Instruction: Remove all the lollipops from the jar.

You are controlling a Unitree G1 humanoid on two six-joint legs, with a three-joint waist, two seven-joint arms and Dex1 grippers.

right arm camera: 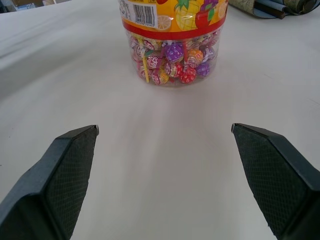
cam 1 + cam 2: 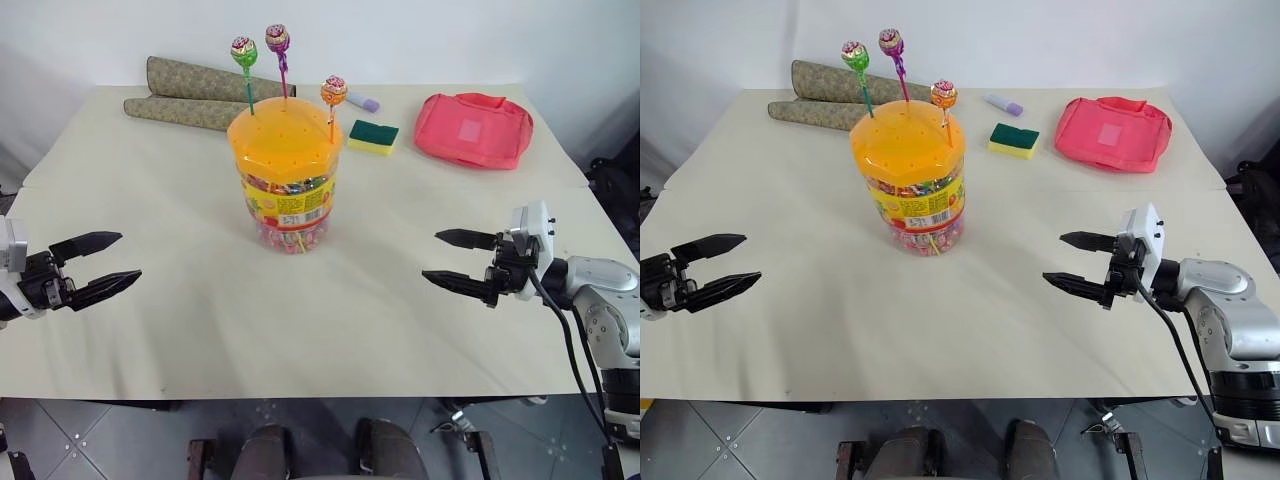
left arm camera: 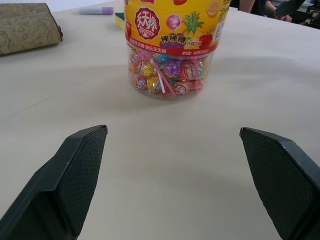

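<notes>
Both grippers, left (image 2: pixel 95 265) and right (image 2: pixel 452 260), gape wide and empty over the tabletop's two sides, the jar (image 2: pixel 286 185) midway between, lollipops (image 2: pixel 277 40) upright.

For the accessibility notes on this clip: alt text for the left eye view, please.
A clear candy jar with an orange lid stands mid-table, three lollipops stuck upright in the lid: green, purple, orange. The open left hand and right hand flank it, apart from it.

Upright orange-lidded jar (image 2: pixel 286 190) mid-table, three lollipops (image 2: pixel 277 40) standing in lid
</notes>
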